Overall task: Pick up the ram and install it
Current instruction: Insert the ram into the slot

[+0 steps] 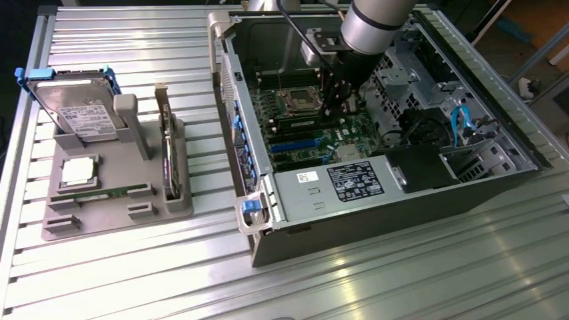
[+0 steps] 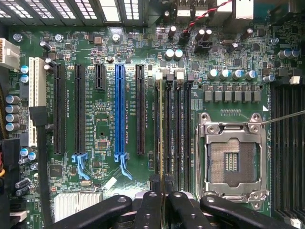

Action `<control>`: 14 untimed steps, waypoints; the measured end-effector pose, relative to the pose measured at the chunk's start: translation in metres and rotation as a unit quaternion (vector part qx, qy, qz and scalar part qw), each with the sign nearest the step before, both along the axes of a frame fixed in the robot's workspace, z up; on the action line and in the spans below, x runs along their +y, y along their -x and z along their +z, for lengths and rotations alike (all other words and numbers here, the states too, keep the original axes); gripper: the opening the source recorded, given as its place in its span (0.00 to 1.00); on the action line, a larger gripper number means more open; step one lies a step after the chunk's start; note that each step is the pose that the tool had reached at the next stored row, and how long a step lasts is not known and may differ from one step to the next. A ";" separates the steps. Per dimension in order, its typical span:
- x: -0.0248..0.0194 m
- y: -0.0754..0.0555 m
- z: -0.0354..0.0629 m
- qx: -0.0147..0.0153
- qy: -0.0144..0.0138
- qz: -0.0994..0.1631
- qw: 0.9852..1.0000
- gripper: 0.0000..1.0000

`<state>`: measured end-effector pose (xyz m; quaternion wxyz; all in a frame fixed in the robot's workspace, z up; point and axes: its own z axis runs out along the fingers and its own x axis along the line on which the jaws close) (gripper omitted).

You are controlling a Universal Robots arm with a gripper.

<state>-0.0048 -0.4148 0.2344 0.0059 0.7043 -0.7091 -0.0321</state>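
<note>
My gripper [image 1: 336, 107] reaches down into the open computer case [image 1: 266, 193], just beside the CPU socket [image 1: 298, 100]. In the wrist view its black fingers [image 2: 150, 210] are drawn close together, and the gripper [image 2: 163, 200] is shut on the ram [image 2: 163, 133]. The ram appears edge-on as a thin green strip. It stands along the outermost of the black memory slots [image 2: 177, 129], between the long expansion slots and the empty CPU socket [image 2: 233, 157]. How deep it sits in the slot cannot be told.
On a grey fixture [image 1: 116, 220] outside the case stand a hard drive [image 1: 80, 110], a processor [image 1: 78, 170], a second green stick [image 1: 89, 195] and a dark expansion card [image 1: 169, 153]. More memory slots [image 2: 286, 143] lie beyond the socket. Blue cables [image 1: 458, 123] and drive cages crowd the case.
</note>
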 end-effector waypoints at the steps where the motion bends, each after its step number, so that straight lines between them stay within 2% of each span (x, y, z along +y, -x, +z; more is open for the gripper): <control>1: 0.0000 0.000 -0.0004 0.000 0.000 0.000 1.000 0.12; 14: 0.0000 0.000 -0.0033 -0.001 0.000 0.000 1.000 0.12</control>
